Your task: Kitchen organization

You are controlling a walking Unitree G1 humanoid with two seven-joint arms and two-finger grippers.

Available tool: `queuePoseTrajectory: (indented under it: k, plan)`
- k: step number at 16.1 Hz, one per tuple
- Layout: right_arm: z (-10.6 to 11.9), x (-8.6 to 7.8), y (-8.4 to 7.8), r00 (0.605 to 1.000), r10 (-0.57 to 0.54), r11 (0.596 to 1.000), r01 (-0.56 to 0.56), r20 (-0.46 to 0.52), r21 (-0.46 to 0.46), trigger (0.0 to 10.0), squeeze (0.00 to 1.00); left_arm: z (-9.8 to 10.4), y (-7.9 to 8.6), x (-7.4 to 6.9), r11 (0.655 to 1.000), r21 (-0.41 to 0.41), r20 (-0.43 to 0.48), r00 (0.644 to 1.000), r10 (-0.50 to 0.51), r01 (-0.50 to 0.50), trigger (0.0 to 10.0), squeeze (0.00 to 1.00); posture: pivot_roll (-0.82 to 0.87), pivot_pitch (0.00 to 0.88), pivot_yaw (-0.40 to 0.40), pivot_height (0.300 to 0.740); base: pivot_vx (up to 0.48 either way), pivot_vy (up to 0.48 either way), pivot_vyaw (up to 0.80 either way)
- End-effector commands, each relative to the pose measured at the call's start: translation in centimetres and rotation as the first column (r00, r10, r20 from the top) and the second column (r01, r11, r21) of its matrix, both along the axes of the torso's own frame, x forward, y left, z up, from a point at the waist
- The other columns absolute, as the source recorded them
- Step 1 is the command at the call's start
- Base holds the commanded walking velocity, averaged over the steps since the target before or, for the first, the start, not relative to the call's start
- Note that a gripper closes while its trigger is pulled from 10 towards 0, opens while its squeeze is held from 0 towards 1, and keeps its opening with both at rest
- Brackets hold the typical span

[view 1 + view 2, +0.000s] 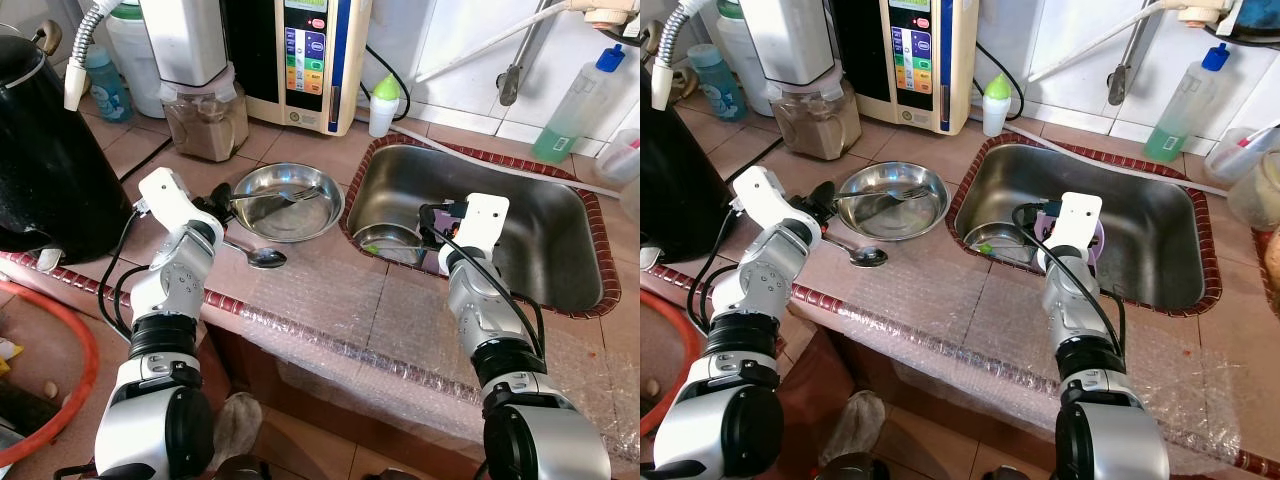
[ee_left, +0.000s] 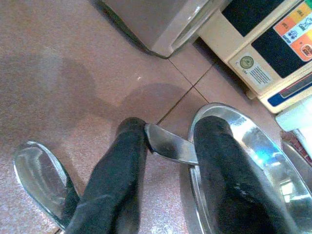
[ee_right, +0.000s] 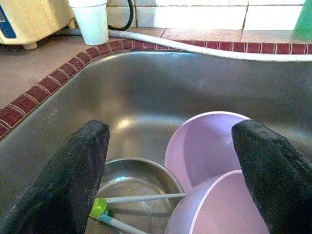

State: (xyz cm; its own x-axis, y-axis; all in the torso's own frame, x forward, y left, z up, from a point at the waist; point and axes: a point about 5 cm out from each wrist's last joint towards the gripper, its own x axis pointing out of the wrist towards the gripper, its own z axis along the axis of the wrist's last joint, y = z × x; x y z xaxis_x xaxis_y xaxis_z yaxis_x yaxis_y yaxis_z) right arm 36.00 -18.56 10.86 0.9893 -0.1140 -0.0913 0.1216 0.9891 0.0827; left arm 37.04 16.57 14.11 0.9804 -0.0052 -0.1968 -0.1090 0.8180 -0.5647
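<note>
A round steel plate (image 1: 270, 222) sits on the brown tile counter, and a fork (image 1: 300, 195) lies across it. My left gripper (image 1: 218, 205) is at the plate's left rim, open, its fingers (image 2: 117, 185) on either side of the fork's handle end (image 2: 170, 146). A steel spoon (image 1: 265, 258) lies on the counter just in front of it. My right gripper (image 3: 170, 129) hangs wide open and empty over the sink (image 1: 540, 230). Below it are two purple bowls (image 3: 204, 141) and a steel bowl (image 3: 131, 180) holding a green-tipped utensil (image 3: 100, 207).
A black pot (image 1: 50, 150) stands at the far left. A jar of brown powder (image 1: 205, 120) and a water purifier (image 1: 305, 50) stand behind the plate. A white bottle (image 1: 384, 105) and a green bottle (image 1: 575, 105) flank the sink's back. Bubble wrap (image 1: 400, 320) covers the counter's front.
</note>
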Motion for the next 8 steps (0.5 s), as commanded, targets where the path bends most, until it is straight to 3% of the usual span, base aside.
queuePoseTrajectory:
  k: [1,8]
  plan:
    - [0.17,0.08,0.1,1.0,0.01,1.0,-0.01,0.0,-0.003,10.0,0.0,0.13,0.1,0.07,1.0,-0.005,-0.007,1.0,0.012,-0.012,0.0,0.0,0.03,0.0,0.0,0.74,0.0,0.0,0.0]
    - [-0.23,-0.06,0.35,1.0,0.015,1.0,-0.015,-0.012,0.001,10.0,0.0,0.53,0.46,0.0,0.999,-0.027,0.015,0.999,0.044,-0.043,0.0,0.0,0.04,0.0,-0.003,0.74,0.0,0.0,0.0]
